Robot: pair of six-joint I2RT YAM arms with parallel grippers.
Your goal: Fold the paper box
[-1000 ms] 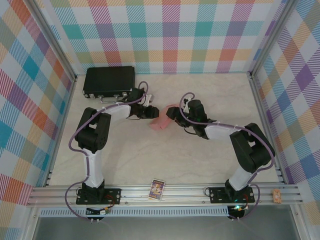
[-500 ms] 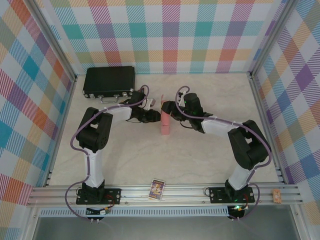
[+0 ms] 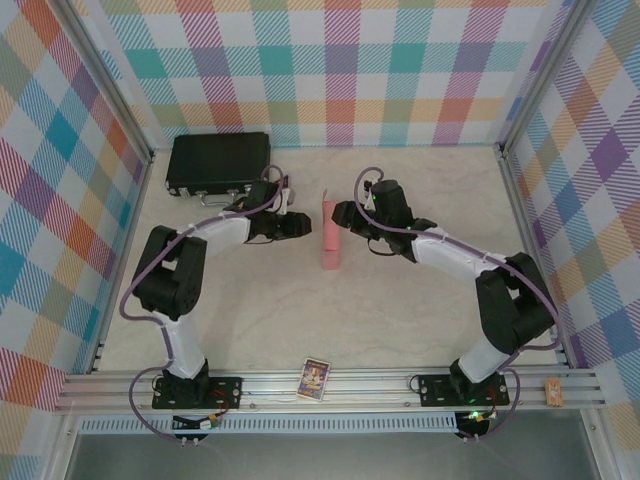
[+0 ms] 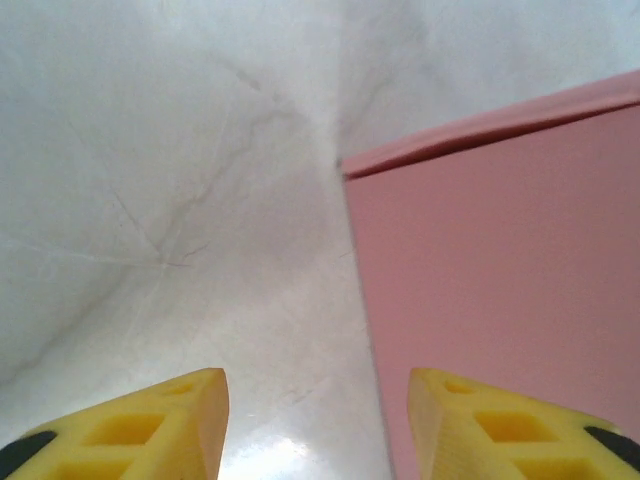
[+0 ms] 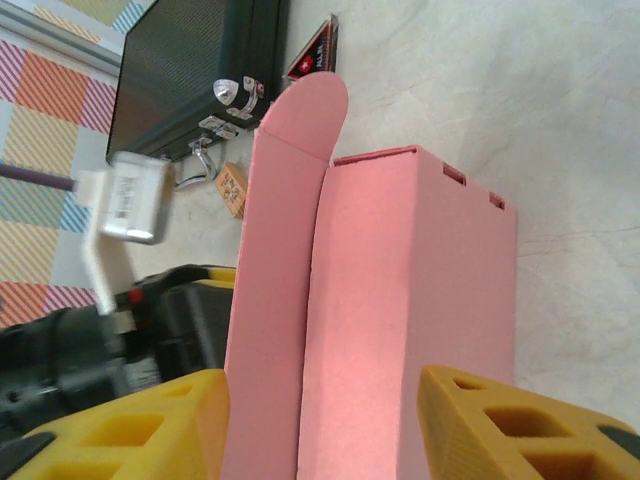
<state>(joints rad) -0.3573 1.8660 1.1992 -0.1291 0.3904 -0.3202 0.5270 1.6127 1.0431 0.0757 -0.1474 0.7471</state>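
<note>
The paper box (image 3: 330,232) is seen standing on its edge near the middle of the table (image 3: 400,310), between the two end effectors. The left end effector (image 3: 302,226) is placed just left of the box, its fingers (image 4: 200,400) parted over bare table, and nothing is held. The right end effector (image 3: 343,216) is set against the box's right side. The gap between its fingers is empty, and the box is not gripped. A rounded flap (image 5: 300,110) is seen projecting at one end. A black case (image 3: 218,161) is set at the far left.
</note>
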